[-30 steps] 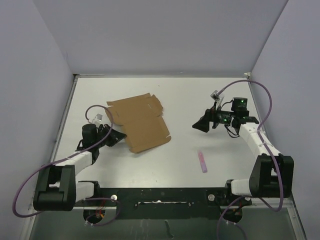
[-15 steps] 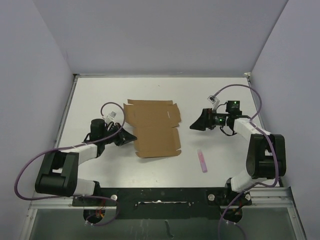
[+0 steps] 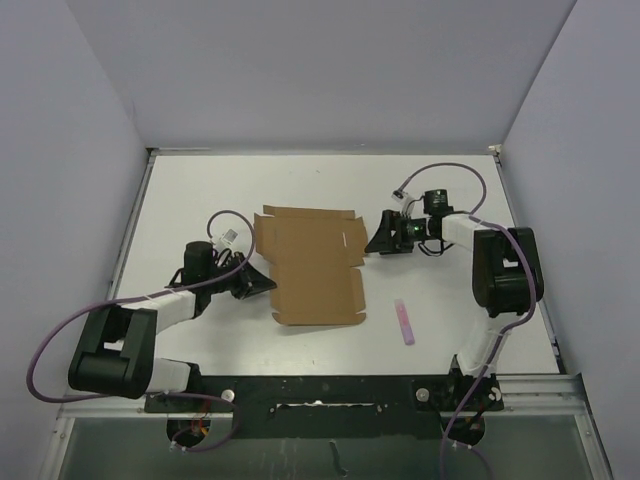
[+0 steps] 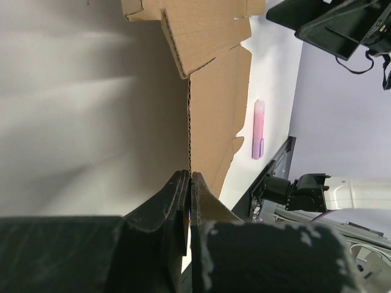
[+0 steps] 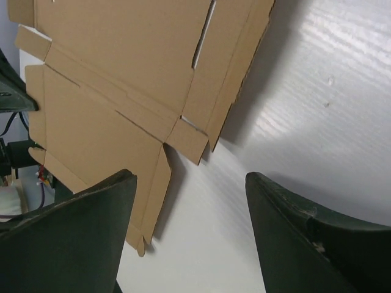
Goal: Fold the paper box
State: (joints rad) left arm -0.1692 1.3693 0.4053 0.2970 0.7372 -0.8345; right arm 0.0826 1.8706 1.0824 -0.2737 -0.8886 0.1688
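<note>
A: How far along is the fold?

B: Barely begun, I'd judge. The paper box (image 3: 312,265) lies as an open, nearly flat sheet on the surface (image 3: 200,190), midway between the two arms. No wall stands up and no flap is tucked, so the creasing, raising of the sides and closing are all left to do.

A: Who has hold of it?

B: The left fingers (image 4: 185,195) are pressed together on its left edge. The right fingers (image 3: 381,241) are spread apart just beside its right edge, with nothing between them.

A: And the count?

B: One paper box, one pink stick (image 3: 404,322) lying apart from it toward the near right, and two arms.
</note>
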